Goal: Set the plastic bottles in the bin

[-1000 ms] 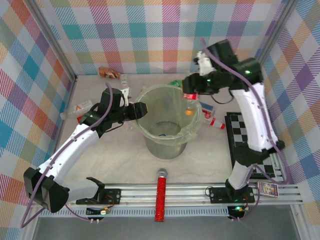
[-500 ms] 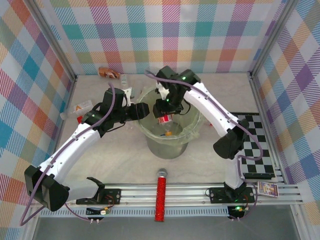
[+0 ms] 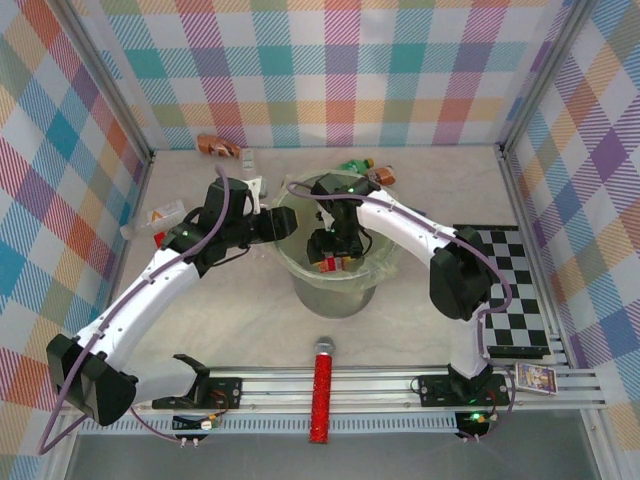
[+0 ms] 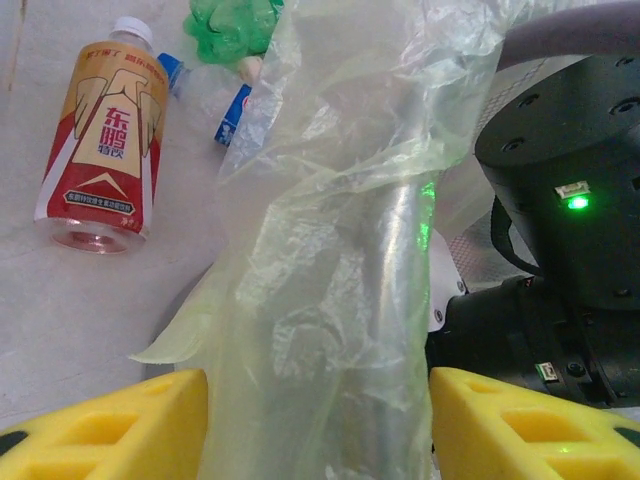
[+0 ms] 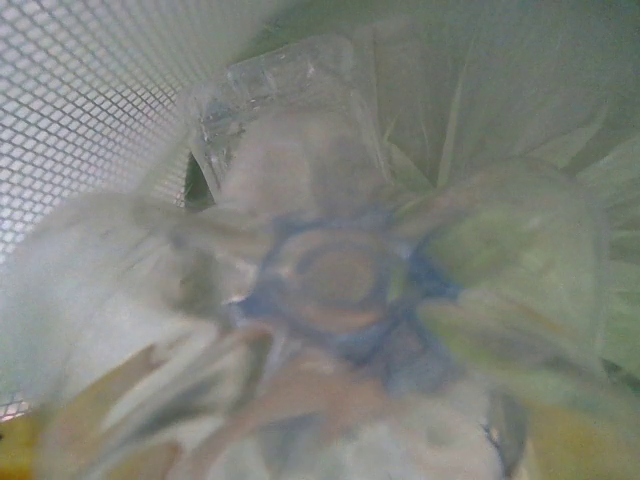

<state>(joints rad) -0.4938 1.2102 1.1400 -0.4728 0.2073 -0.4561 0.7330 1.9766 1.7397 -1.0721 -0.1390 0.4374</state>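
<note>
Centre table, overhead: round grey metal bin (image 3: 330, 300) lined with a pale green plastic bag, both arms working at it.

- Left gripper (image 3: 283, 224) is part open across the left rim. One yellow finger (image 4: 110, 425) sits outside and the other inside, with the bagged wall loosely between.
- Right gripper (image 3: 333, 262) reaches down inside the bin with a red-and-orange bottle (image 3: 328, 266) at its tip. Cannot tell whether the jaws grip it or have let go.

Progress, as a judgement: under way, well short of done. On the table:
- brown bottle (image 3: 215, 145) in the far-left corner
- clear bottle (image 3: 160, 213) by the left wall
- green bottle (image 3: 352, 165) and a second brown bottle (image 3: 383, 177) behind the bin

Views compared:
- Left wrist camera gives detail too fine for the overhead. An amber bottle with a red-and-gold label (image 4: 100, 150) lies on its side, probably that second brown one. A clear blue-labelled bottle (image 4: 215, 95) lies beside the green.
- Right wrist camera looks down the bin and is blurred. It shows a clear bottle base tinged blue (image 5: 340, 280) among bag folds.
- Overhead alone gives the layout.
</note>
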